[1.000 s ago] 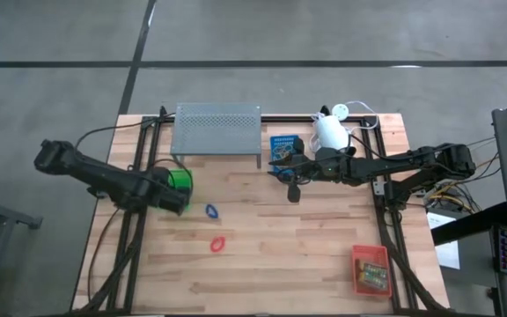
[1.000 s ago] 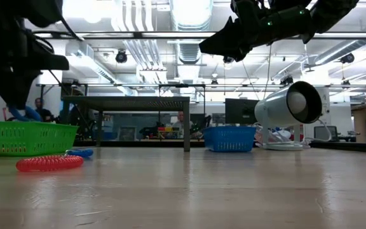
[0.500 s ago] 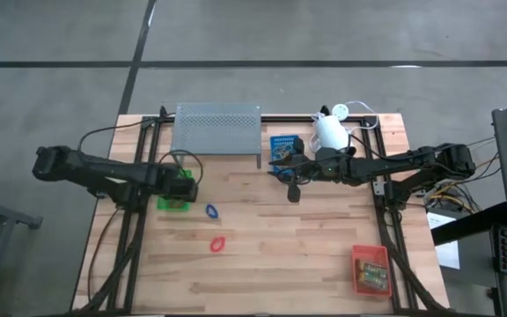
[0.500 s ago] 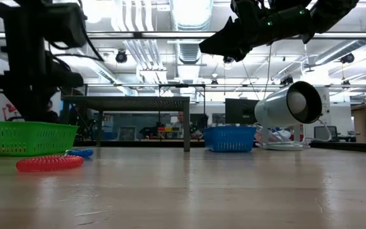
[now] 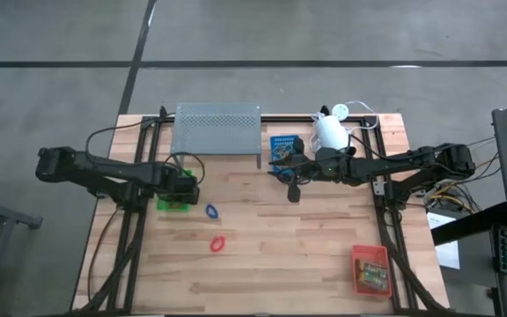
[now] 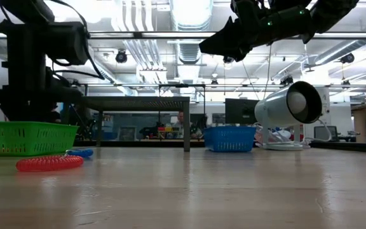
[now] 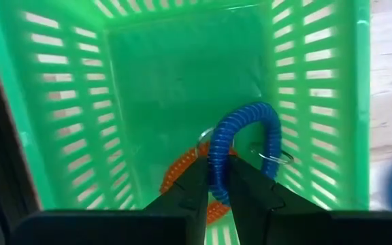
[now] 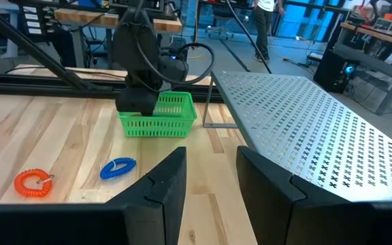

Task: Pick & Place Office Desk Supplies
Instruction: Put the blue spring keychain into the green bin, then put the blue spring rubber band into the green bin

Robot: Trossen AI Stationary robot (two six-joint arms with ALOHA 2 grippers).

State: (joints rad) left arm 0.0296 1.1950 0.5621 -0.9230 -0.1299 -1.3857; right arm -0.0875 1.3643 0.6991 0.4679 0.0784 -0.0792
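My left gripper (image 5: 181, 185) points down into the green tray (image 5: 171, 204) and is shut on a blue coiled loop (image 7: 250, 129). An orange coiled loop (image 7: 180, 170) lies on the tray floor under it. A second blue loop (image 5: 211, 211) and a red loop (image 5: 218, 244) lie on the table to the tray's right. My right gripper (image 8: 209, 170) hangs open and empty in the air near the blue tray (image 5: 282, 147). My left gripper pinches one side of the blue loop's coil (image 7: 218, 160) between its two fingers, coming from above and pointing down. The rest of the loop hangs below the fingers inside the green tray (image 7: 67, 102). Whether it touches the floor or the orange loop cannot be told.
The grey perforated shelf (image 5: 217, 129) stands at the far edge, with the white lamp (image 5: 331, 132) to its right behind the blue tray. A red-orange tray (image 5: 370, 269) with small boxes sits at the near right. Bare wood lies across the table's middle and near side.
My left gripper has gone down into the green tray with the blue loop, still shut on it. In the low view the loop has dropped out of sight behind the tray's wall. The tray has stayed in place.
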